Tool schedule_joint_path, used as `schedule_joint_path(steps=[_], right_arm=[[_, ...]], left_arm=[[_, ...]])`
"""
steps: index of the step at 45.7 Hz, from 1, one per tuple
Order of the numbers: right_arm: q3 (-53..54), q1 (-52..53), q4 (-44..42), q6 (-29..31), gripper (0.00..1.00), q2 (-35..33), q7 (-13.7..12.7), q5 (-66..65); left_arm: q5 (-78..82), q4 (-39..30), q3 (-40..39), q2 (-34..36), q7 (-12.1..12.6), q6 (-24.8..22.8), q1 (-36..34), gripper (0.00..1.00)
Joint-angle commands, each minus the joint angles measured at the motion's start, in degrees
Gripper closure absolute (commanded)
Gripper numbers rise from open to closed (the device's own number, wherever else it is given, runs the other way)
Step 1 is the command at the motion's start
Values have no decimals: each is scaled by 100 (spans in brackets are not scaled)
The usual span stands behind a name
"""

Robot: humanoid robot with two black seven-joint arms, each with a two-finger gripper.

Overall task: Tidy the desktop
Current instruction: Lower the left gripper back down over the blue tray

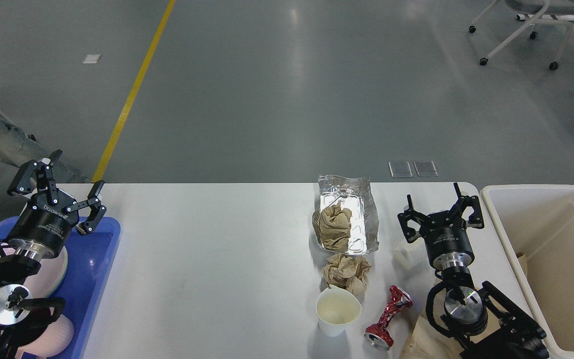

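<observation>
Nearest the camera, at the table's point(227, 269) front edge, lie a crushed red can point(387, 317) on its side and a white paper cup point(337, 312) standing upright and apparently empty — both still waiting to be cleared. Just behind the cup sits a crumpled brown paper wad point(347, 271), and behind that a foil tray point(348, 214) with a second brown wad resting inside it. A small white object point(406, 254) lies partly hidden beside the right arm; what it is cannot be told. Some tan paper or cloth point(429, 341) shows at the bottom edge under that arm.

Right end effector point(441, 212): fingers spread wide, holding nothing, poised over the table just right of the foil tray. Left end effector point(58, 192): likewise spread wide and empty, hanging above the far corner of the blue tray point(102, 259), which sits at the table's left end and carries stacked pale plates point(50, 279).

Cream bin point(556, 259), off the table's right end: mostly bare inside as far as can be seen, with only a brownish scrap showing at its near wall.

Progress, as a judgement: early. The table's left and middle stretch is bare, yet every piece of litter in the right-hand cluster remains on the surface — clearing into the bin is largely still to do.
</observation>
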Motion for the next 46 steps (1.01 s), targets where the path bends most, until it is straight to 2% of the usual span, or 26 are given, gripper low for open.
schedule_joint_path(steps=[1, 6, 18, 24, 33, 37, 46], right_arm=[[0, 0, 0, 0, 0, 8, 0, 6], [0, 0, 0, 0, 0, 0, 0, 6], [0, 0, 0, 0, 0, 0, 0, 6], [0, 0, 9, 0, 0, 0, 0, 6], [0, 0, 0, 0, 0, 0, 0, 6], [0, 0, 9, 0, 0, 0, 0, 6], [0, 0, 9, 0, 0, 0, 0, 6]], left_arm=[[-89, 9, -211, -165, -168, -44, 80, 4], [-318, 44, -221, -104, -116, -52, 80, 4], [-669, 361, -335, -174, -265, -44, -70, 4], [-669, 378, -326, -183, -195, -44, -263, 4], [-678, 967, -282, -244, -248, -26, -667, 4], [-705, 1125, -256, -350, -177, 9, -685, 4], [-705, 1564, -247, -402, -186, 53, -975, 4]])
